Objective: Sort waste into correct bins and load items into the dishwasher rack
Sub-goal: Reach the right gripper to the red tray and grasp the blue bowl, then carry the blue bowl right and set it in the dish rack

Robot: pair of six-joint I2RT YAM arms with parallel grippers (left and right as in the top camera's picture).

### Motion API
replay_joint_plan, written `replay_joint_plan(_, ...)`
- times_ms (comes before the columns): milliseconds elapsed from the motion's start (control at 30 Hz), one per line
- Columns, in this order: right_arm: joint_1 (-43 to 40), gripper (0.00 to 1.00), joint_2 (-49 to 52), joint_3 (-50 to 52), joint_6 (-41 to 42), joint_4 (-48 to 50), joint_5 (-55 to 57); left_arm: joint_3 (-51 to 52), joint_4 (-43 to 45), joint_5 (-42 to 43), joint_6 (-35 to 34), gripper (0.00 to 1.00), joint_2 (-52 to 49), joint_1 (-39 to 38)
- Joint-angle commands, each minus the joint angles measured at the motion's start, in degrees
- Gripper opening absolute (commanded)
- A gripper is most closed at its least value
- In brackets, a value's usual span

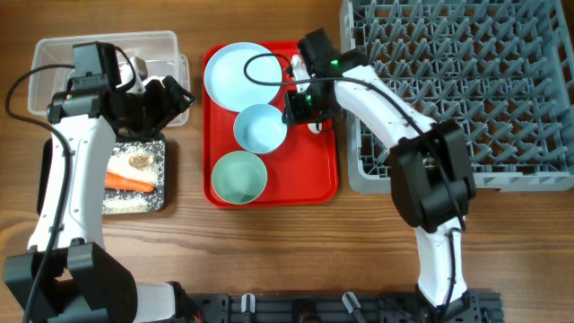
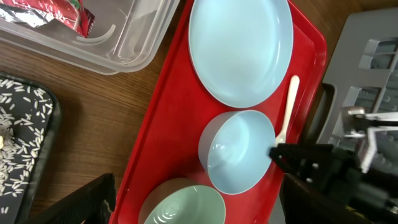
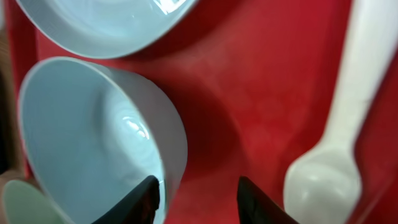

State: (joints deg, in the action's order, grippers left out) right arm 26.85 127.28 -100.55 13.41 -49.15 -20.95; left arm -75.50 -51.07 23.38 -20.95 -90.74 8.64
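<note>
My right gripper (image 1: 299,106) (image 3: 199,196) is open, with one finger inside and one outside the right rim of the pale blue bowl (image 1: 260,127) (image 3: 81,137) (image 2: 239,149) on the red tray. The white spoon (image 3: 336,155) (image 2: 288,106) lies just right of it. The pale blue plate (image 1: 239,72) (image 2: 239,46) and the green bowl (image 1: 239,177) (image 2: 183,208) are on the same tray. My left gripper (image 1: 169,100) (image 2: 193,208) is open and empty, above the gap between the bins and the tray. The yellow cup is out of view.
The clear tub (image 1: 54,54) holds a red-and-white wrapper (image 2: 56,12). The black tray (image 1: 165,179) holds rice (image 1: 134,202), a carrot piece (image 1: 130,182) and a brown scrap (image 1: 141,161). The grey rack (image 1: 466,81) stands right of the red tray (image 1: 314,179).
</note>
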Motion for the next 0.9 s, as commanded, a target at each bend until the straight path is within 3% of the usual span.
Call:
replay_joint_plan(0, 0.7, 0.38, 0.8, 0.0, -0.9, 0.9, 0.0, -0.4, -0.1, -0.8, -0.5, 0.85, 0.7, 0.2)
replay_joint_plan(267, 2.2, 0.22, 0.8, 3.3, -0.8, 4.1, 0.6, -0.4, -0.1, -0.8, -0.5, 0.87, 0.7, 0.2)
replay_joint_plan(400, 2.4, 0.04, 0.8, 3.8, 1.2, 4.1, 2.3, -0.4, -0.1, -1.0, -0.5, 0.89, 0.7, 0.2)
replay_joint_plan(600, 2.3, 0.05, 0.3, 3.8, 1.8, 4.2, 3.1, -0.4, -0.1, -1.0, -0.5, 1.0, 0.7, 0.2)
replay_joint_plan(867, -2.1, 0.04, -12.5, 3.7, 1.9, 1.5, 12.1, -0.4, -0.1, -1.0, -0.5, 1.0, 0.7, 0.2)
